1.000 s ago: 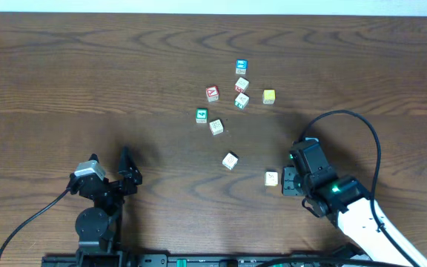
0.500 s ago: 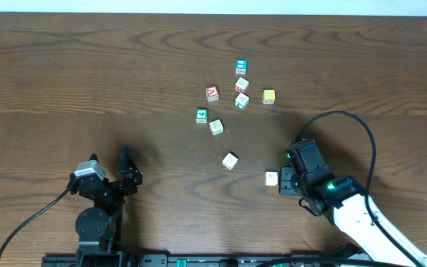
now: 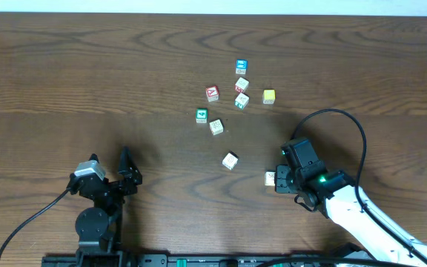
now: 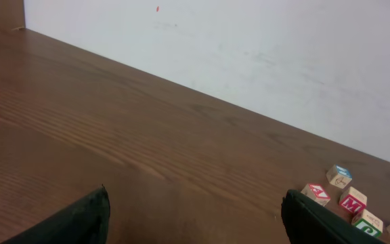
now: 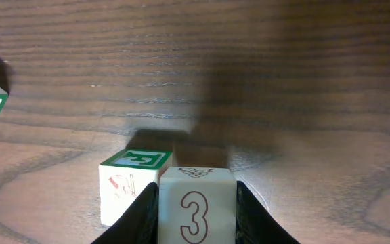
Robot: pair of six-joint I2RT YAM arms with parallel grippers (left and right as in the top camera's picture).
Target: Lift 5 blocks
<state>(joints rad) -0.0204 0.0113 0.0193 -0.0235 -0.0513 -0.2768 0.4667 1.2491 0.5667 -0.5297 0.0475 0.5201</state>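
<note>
Overhead: the right claw has slid left across the worktop since a second ago; then it stood just beside a cream block, now its front covers that block's right edge; the block itself has barely shifted. The other cubes lie as before: the yellow block at the right of the upper cluster, a lone cream block between the cluster and the right claw, another cream block just beside the green-faced cube. The left claw has not moved, well apart from every cube.

Left wrist: the left claw hangs with its fingers spread wide over bare wood; a few cubes sit at the lower right, among them a red-faced cube.

Right wrist: the right claw is clamped on the cream block marked 3, a finger pressed on each side; whether the block is off the wood I cannot tell; a green-topped cube stands just beside it on the left.
</note>
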